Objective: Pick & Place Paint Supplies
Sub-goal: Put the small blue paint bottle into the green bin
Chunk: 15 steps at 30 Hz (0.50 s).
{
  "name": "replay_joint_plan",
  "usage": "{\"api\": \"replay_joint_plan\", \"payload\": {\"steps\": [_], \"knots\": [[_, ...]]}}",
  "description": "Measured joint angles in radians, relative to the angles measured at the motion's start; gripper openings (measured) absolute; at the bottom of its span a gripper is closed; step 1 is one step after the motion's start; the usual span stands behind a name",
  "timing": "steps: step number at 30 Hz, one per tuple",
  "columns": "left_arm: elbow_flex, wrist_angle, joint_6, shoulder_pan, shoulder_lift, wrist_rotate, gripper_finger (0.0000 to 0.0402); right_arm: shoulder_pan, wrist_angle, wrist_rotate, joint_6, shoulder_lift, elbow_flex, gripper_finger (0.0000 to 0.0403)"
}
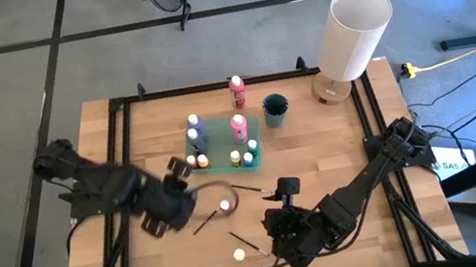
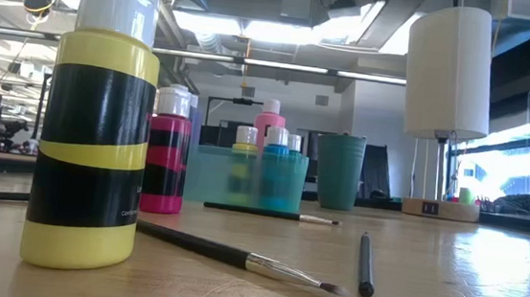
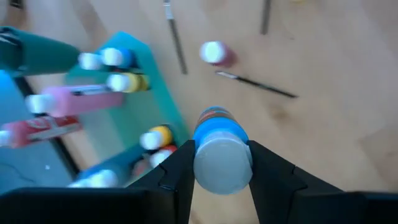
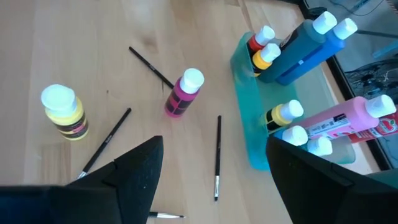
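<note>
My left gripper [image 3: 222,155] hangs above the table's left middle [image 1: 172,202], shut on a blue white-capped paint bottle [image 3: 219,134]. My right gripper [image 4: 214,177] stands open over the near middle [image 1: 284,226], holding nothing. A teal tray [image 1: 252,129] holds several upright bottles. A pink bottle [image 1: 226,206] and a yellow black-banded bottle [image 2: 94,124] stand on their bases on the wood. Thin dark brushes [image 4: 217,155] lie flat around them. My left gripper pinches the blue bottle between its two fingers [image 3: 180,165], one on each side of its white cap. The fingers come from above, slanting down. The bottle is lifted clear of the table, cap toward the wrist.
A teal cup [image 1: 275,109] stands right of the tray and a tall red bottle [image 1: 237,89] behind it. A big white cylinder [image 1: 352,30] on a wooden base fills the far right corner. Bare wood lies at the near left.
</note>
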Motion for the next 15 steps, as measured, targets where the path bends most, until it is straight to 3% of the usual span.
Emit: {"api": "replay_joint_plan", "payload": {"steps": [5,11,15], "knots": [[0.052,-0.001,0.19,0.175,-0.004,0.009,0.0119,0.014,0.066,0.021,-0.018,0.0,0.0,0.0289],[0.068,0.091,0.415,0.413,-0.009,0.144,0.0119,0.074,0.316,0.041,-0.277,0.0,0.0,0.0289],[0.068,0.177,0.525,0.551,-0.01,0.225,0.0118,0.103,0.34,0.062,-0.309,0.0,0.0,0.0289]]}}
